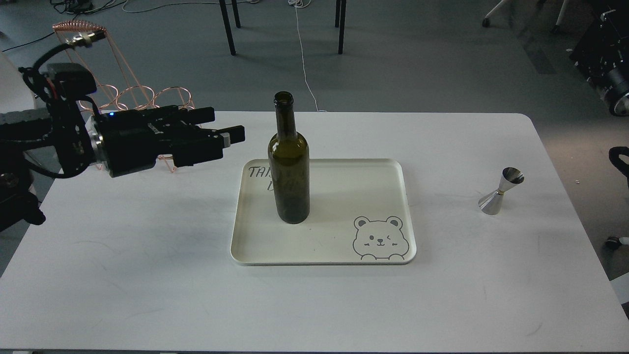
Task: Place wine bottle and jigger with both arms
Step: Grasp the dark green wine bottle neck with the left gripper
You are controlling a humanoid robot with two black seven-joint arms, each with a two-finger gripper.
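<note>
left of the wine bottle (289, 162), the left gripper (223, 129) reaches level, jaws parted, empty.

The left arm (64, 132) is black and blocky, looped with black cables; a small blue light glows on its wrist, and its claw (223, 129) has squared black fingers with grey tips
</note>
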